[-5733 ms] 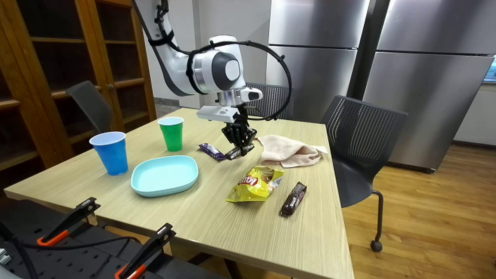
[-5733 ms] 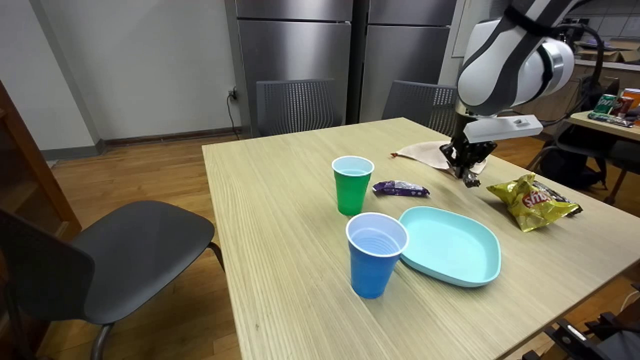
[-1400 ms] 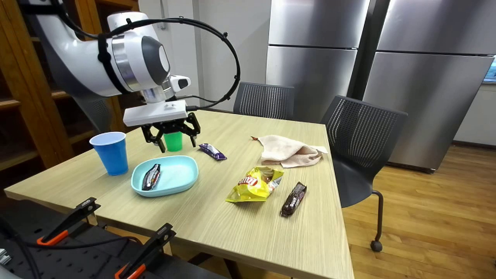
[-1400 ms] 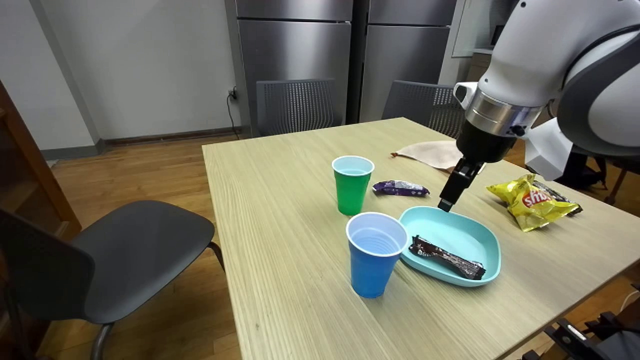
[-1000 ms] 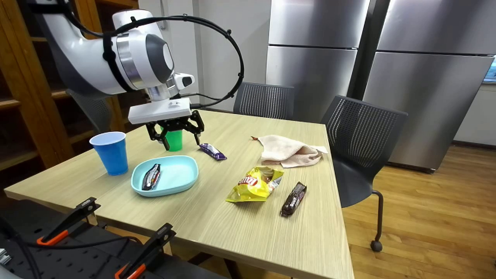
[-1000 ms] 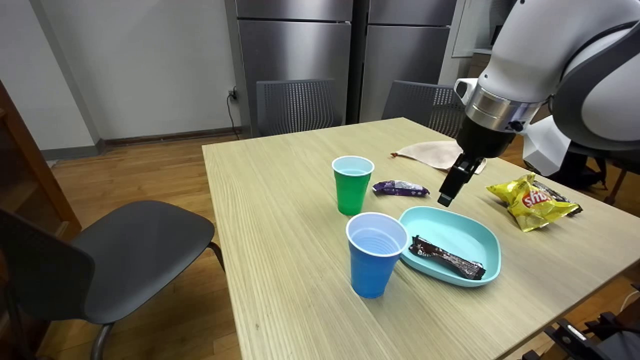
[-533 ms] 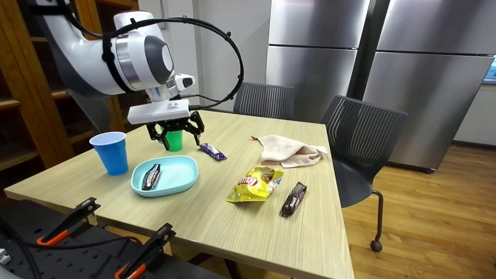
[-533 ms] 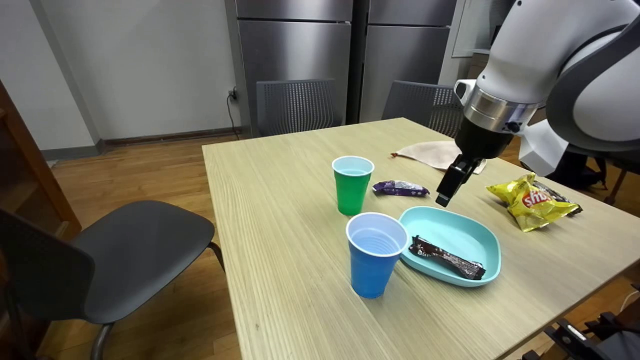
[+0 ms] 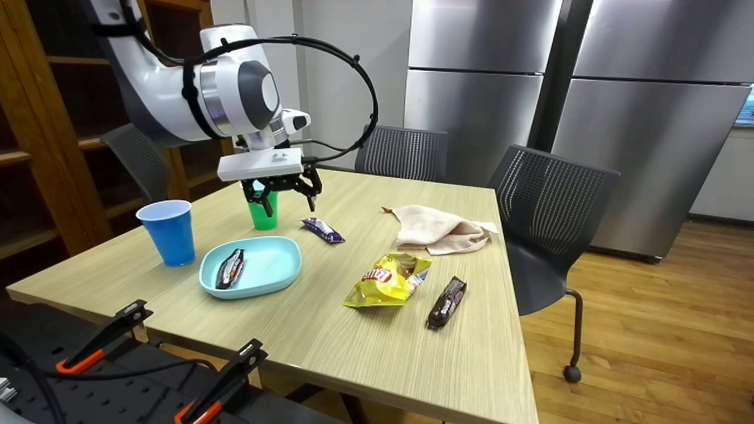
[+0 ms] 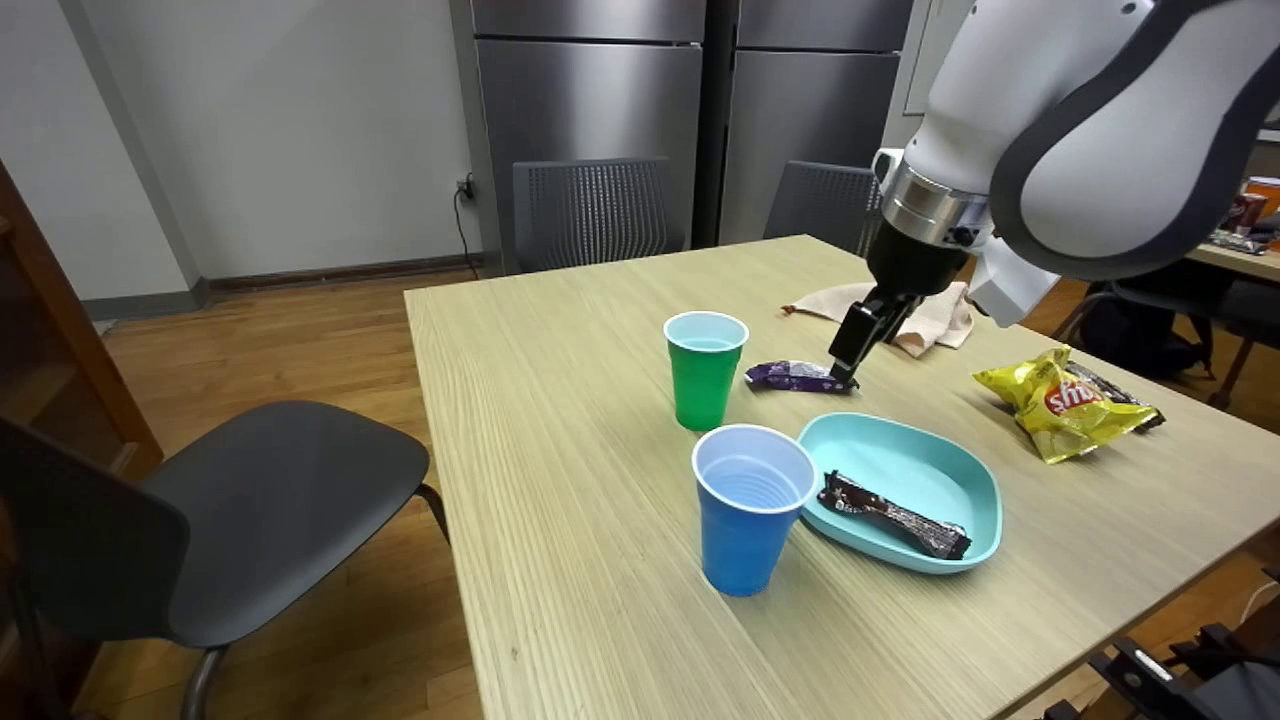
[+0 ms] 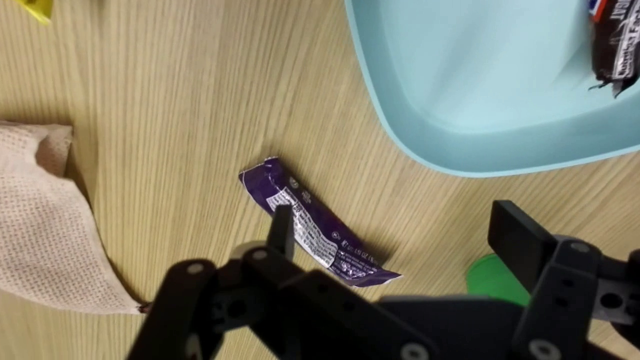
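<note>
Gripper (image 9: 290, 209): hanging above the table (image 9: 353, 341), and look at those fingers (image 11: 517, 245), spread wide with a broad gap between them.
Purple bar (image 11: 320, 230): lying flat on the table, right below the gripper; in an exterior view, table shows between the wrapper and a fingertip (image 9: 311, 204).
Long axis: slanting, in the wrist view, from upper left down to lower right, one finger crossing over its long edge.
Bar ends: the lower-right one aims at the green cup (image 10: 703, 385), just beside it; the upper-left one points away, roughly towards the yellow chip bag (image 9: 386, 281).
Green cup: partly hidden by the other finger in the wrist view.
Light blue plate (image 10: 920, 460): near the purple bar, with a dark-wrapped bar (image 10: 890, 513) laid aslant inside.
Blue cup (image 10: 750, 545): standing upright, just beside the light blue plate.
Pink cloth (image 9: 436, 227): rumpled, near the yellow chip bag, and just beside that bag lies another dark bar (image 9: 446, 303).
</note>
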{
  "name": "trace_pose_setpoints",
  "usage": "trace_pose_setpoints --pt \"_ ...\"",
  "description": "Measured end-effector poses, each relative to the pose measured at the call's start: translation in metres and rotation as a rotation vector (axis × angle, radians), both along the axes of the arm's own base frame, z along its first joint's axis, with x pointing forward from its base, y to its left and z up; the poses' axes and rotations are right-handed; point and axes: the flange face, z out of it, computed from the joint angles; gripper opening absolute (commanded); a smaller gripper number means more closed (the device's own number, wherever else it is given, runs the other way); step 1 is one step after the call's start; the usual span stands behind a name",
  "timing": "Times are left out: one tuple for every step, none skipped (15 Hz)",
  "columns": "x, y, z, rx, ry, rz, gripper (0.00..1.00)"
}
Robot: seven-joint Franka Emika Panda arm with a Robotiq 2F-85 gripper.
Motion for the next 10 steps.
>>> trace_pose_setpoints --pt "0.009 -0.002 -0.002 -0.003 0.004 0.006 1.00" --pt "0.017 -0.006 -0.003 -0.008 0.008 0.016 1.00" --pt "0.027 -0.010 -0.004 -0.014 0.012 0.027 1.00" --pt "0.036 -0.014 -0.004 -0.021 0.015 0.040 1.00" --pt "0.045 -0.018 -0.004 -0.030 0.017 0.058 1.00" --pt "0.053 -0.022 -0.004 -0.038 0.020 0.079 1.00" --pt "0.061 -0.025 -0.005 -0.043 0.024 0.104 1.00" --pt "0.067 -0.026 -0.006 -0.046 0.029 0.135 1.00" --pt "0.072 -0.026 -0.009 -0.046 0.035 0.169 1.00" --pt "0.077 -0.026 -0.011 -0.044 0.041 0.203 1.00"
